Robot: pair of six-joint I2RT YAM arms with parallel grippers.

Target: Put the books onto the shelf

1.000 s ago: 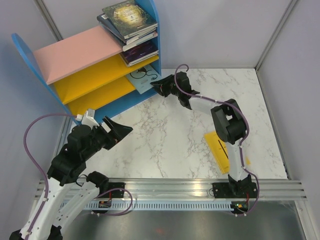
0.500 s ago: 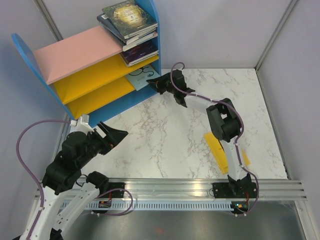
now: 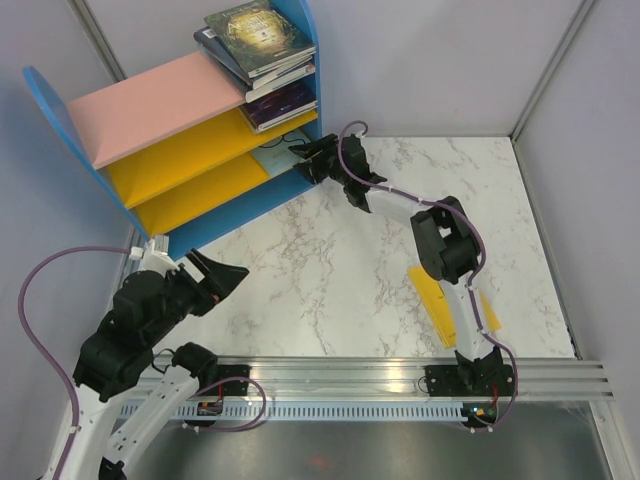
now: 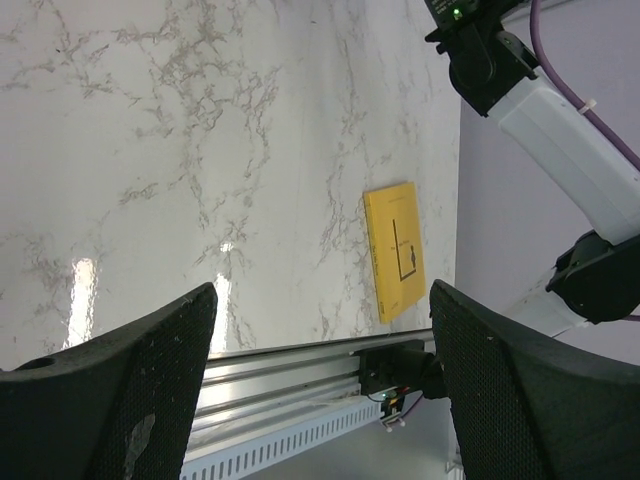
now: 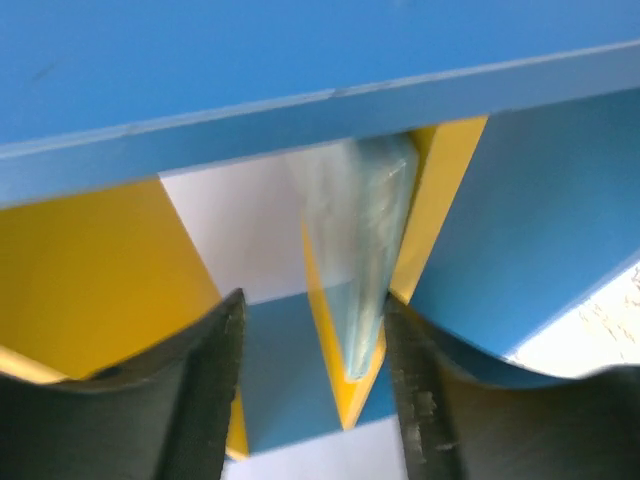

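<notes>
Judging from how the books lie, the task is taken to be nearly done. The right gripper (image 3: 305, 158) is placed at the lowest yellow board of the small bookcase with blue rounded side panels and a pink top board (image 3: 150, 108). Its jaws are seen partly apart, and nothing is clamped in them. Between them, nearer one finger, the edge of a thin pale grey-blue book (image 5: 365, 225) is seen, lying on that lowest board just ahead of the fingertips; whether it is touched cannot be told.

Above this gripper, a stack of dark-covered books topped by a green-gold one (image 3: 258, 35) is found on the top board, and purple-covered books (image 3: 282, 100) are lodged on the upper yellow board. Well behind the gripper, beside its own arm's base, one yellow flat book (image 4: 395, 250) is seen on the white marbled table (image 3: 330, 260).

The left gripper (image 4: 322, 300) is held wide open and empty, with the yellow book far ahead of it. Two things are judged to be left: the pale book to be seated fully, if needed, and the yellow one to be shelved.
</notes>
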